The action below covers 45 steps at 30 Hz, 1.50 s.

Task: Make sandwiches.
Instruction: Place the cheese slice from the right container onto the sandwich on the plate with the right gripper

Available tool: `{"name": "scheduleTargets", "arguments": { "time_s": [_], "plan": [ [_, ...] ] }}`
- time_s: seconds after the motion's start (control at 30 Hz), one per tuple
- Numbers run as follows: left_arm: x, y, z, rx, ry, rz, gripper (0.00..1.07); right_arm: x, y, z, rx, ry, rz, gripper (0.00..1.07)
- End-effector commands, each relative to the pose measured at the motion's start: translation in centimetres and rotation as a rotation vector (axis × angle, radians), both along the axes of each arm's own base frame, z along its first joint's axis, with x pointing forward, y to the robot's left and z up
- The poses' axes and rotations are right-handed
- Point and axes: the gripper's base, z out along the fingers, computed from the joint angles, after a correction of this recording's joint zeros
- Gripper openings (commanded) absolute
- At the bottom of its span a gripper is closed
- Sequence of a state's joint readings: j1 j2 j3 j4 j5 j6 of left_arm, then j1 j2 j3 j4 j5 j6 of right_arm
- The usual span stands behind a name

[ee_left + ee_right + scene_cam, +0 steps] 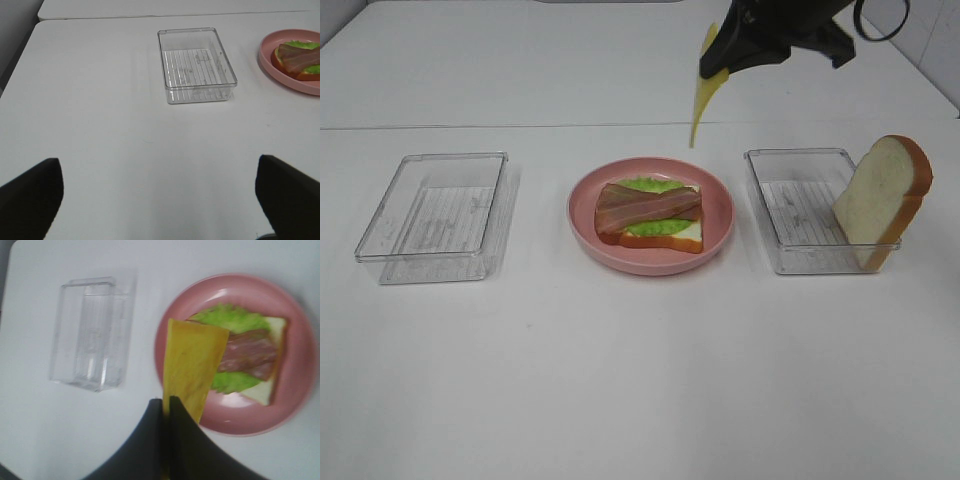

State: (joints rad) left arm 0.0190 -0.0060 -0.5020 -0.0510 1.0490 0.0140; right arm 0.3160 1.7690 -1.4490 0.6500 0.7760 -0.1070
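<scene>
**Hanging cheese above a half-built sandwich**

Sitting on the round pink plate (582, 212) in the middle of the white table (640, 380), the sandwich (650, 215) is part-made: a bottom bread slice with ruffled green lettuce (655, 228) on it and reddish-brown bacon strips (645, 205) laid across the top. The yellow cheese slice (703, 95) is in the air behind the plate and a little toward the robot's right, dangling from the right gripper (718, 62), whose jaws are pinched tight on its upper edge; the wrist view shows the slice (192, 365) hanging with the plate beneath it. The second bread slice (882, 200) stands on edge in the clear tray (770, 215) to the right of the plate, leaning on the tray's far right side. Another clear tray (380, 235) lies to the left of the plate. Well apart from all of this, the left gripper (160, 192) hovers over bare table with its fingers (30, 192) spread wide, holding nothing.
</scene>
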Motion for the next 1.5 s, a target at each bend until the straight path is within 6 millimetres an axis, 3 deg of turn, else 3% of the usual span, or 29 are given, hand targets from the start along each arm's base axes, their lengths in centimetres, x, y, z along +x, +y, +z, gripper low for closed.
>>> {"name": "scheduleTargets", "arguments": {
  "time_s": [0.03, 0.27, 0.43, 0.63, 1.0, 1.5],
  "plan": [
    [-0.2, -0.1, 0.1, -0.009, -0.033, -0.002, 0.98, -0.8, 1.1, -1.1, 0.141, -0.002, 0.044, 0.00],
    [-0.2, -0.1, 0.1, -0.009, -0.033, -0.002, 0.98, 0.2, 2.4, -2.8, 0.311, 0.014, 0.054, 0.00],
    [-0.2, -0.1, 0.1, -0.009, -0.033, -0.002, 0.98, 2.6, 3.7, -6.9, 0.408, 0.075, 0.031, 0.00],
    [-0.2, -0.1, 0.1, -0.009, -0.033, -0.002, 0.98, 4.9, 4.6, -9.1, 0.415, 0.107, 0.029, 0.00],
    [-0.2, -0.1, 0.1, -0.009, -0.033, -0.002, 0.98, 6.8, 5.1, -13.4, 0.377, 0.169, 0.015, 0.00],
    [-0.2, -0.1, 0.1, -0.009, -0.033, -0.002, 0.98, 6.7, 3.9, -15.7, 0.171, 0.211, 0.006, 0.00]
  ]
}}
